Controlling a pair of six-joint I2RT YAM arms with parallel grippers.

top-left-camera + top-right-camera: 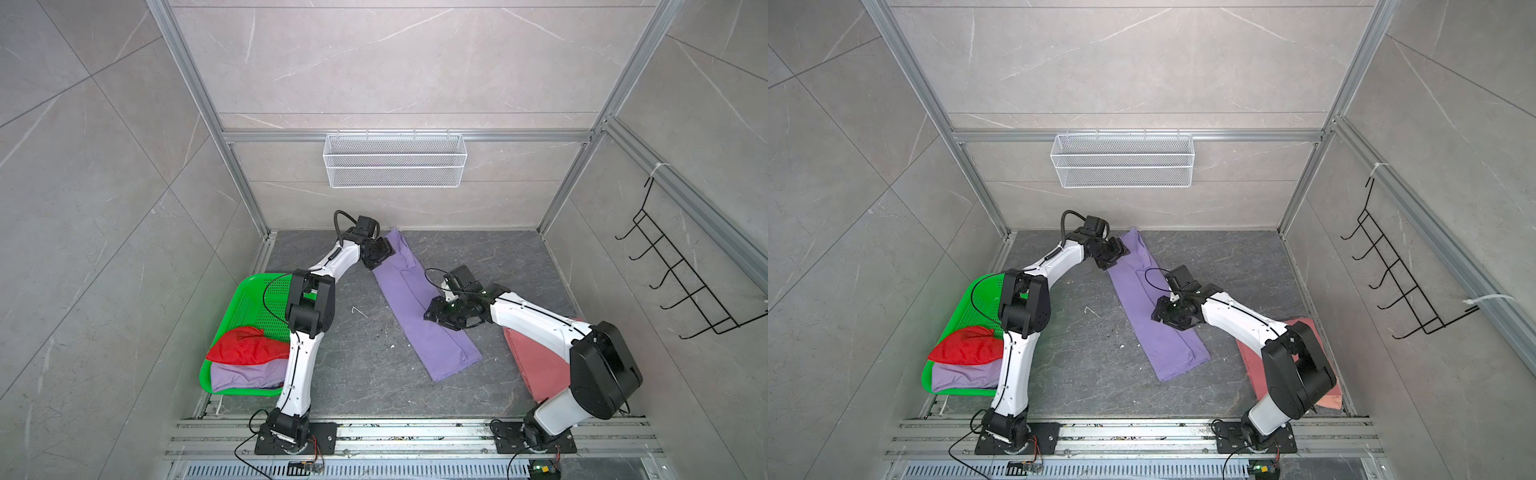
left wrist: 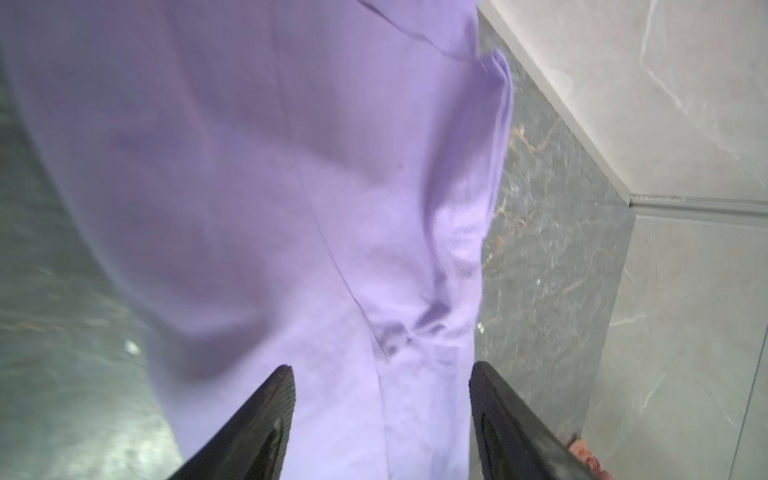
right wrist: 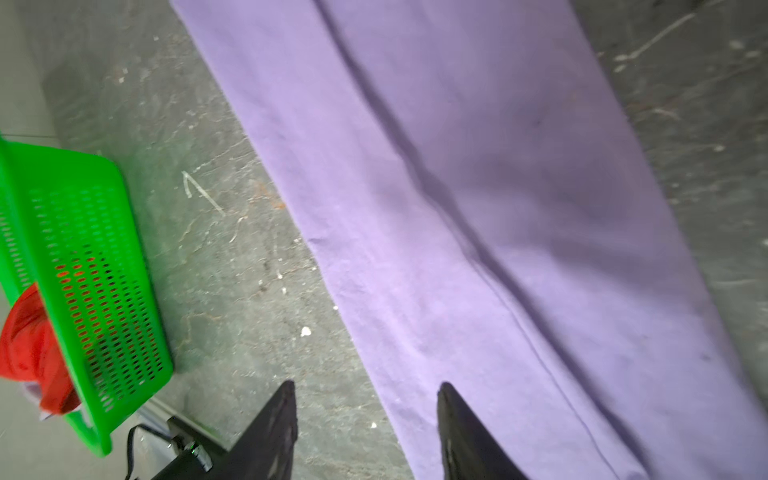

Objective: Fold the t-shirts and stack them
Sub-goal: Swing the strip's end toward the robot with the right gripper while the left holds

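A green plastic basket (image 1: 249, 297), perforated with rows of small slots and rounded at its corners, is seen well to the left of the left gripper (image 2: 382, 365), beside that arm's base. In it, a crumpled bright red t-shirt (image 1: 247, 347) is heaped on a flatter lavender t-shirt (image 1: 245, 374).

The left gripper's 2 black ribbed fingers (image 2: 270, 415) are held apart with nothing clamped. Smooth, softly creased lavender cloth is spread below and between them. This cloth is the long lavender t-shirt (image 1: 419, 307), folded into a narrow strip with a lengthwise seam-like ridge. It is laid diagonally on the mottled dark grey table (image 1: 357, 365), its far end under the left gripper.

The right gripper (image 3: 366, 384) is held over the strip's right edge about midway along. Its 2 tapered black fingers are likewise spread, and nothing is gripped. In the right wrist view, 1 finger is seen against bare table and the other against the strip's edge. The cloth is not touched.

To the right of the right gripper, a salmon-pink t-shirt (image 1: 536, 370) is laid flat in a rectangular fold, partly hidden under that arm.
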